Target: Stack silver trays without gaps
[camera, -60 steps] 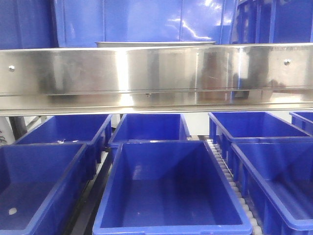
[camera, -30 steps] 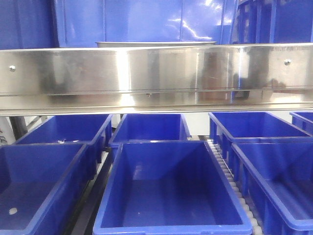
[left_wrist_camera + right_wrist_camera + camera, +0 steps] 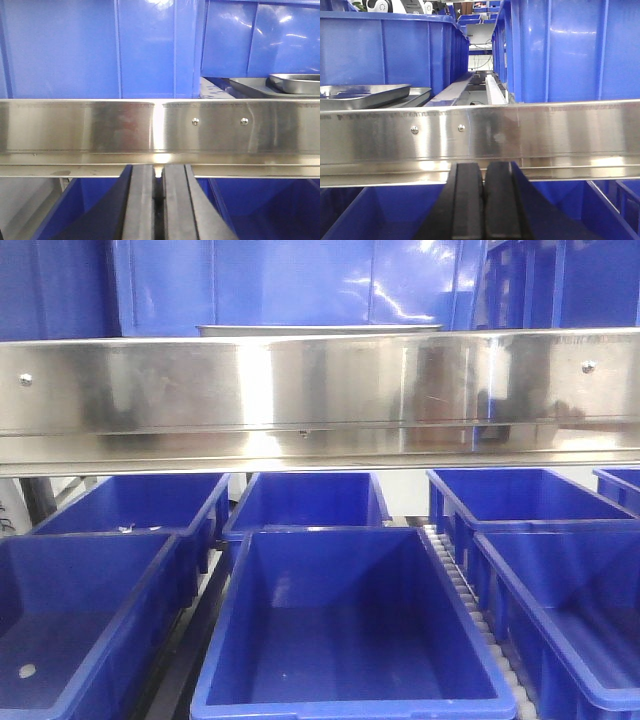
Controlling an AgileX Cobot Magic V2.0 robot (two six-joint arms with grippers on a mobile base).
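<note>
The front-facing view looks level and close at the steel rail [image 3: 320,390], blue bins [image 3: 345,625] below it. Each wrist view looks forward from just under rail height, past its own fingers [image 3: 142,210] [image 3: 467,205]. All three share the rail; both wrist views share the silver trays [image 3: 295,82] [image 3: 365,95] behind it

silver trays [image 3: 318,330] mostly hidden behind rail [image 3: 320,390]
</note>
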